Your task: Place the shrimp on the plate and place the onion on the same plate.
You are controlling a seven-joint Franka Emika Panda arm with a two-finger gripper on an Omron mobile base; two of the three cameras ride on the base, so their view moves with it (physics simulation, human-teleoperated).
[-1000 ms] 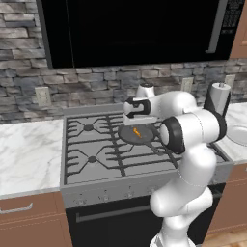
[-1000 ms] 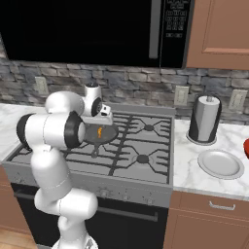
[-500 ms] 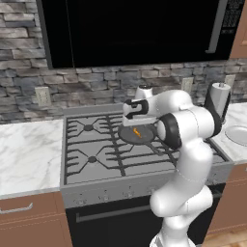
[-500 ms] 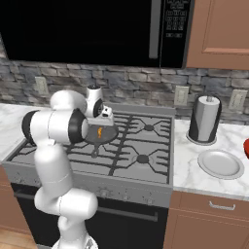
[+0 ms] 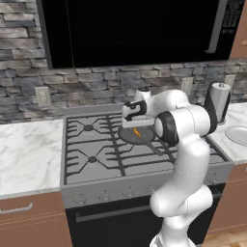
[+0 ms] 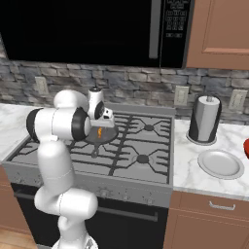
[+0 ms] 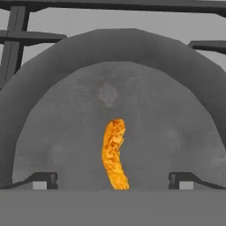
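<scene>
The shrimp (image 7: 114, 154), a small orange curved sliver, lies in a dark round pan (image 7: 110, 88) on the stove. My gripper (image 7: 112, 181) hangs close above it, open, with one dark fingertip on each side of the shrimp and nothing between them. From the base, the shrimp (image 5: 137, 133) (image 6: 99, 132) shows just under the gripper (image 5: 134, 123) (image 6: 100, 125). The light grey plate (image 6: 221, 164) (image 5: 239, 135) sits bare on the marble counter right of the stove. The onion is out of view.
The pan (image 5: 126, 136) (image 6: 110, 136) rests on the stove's black grates (image 5: 96, 154), at a rear burner. A dark paper towel holder (image 6: 204, 119) stands behind the plate. A red bowl (image 6: 246, 148) shows at the far right edge. Marble counter (image 5: 26, 154) lies left of the stove.
The hand has sunk a little toward the pan, over the shrimp. The jaws have stayed open, and the shrimp has not moved.
</scene>
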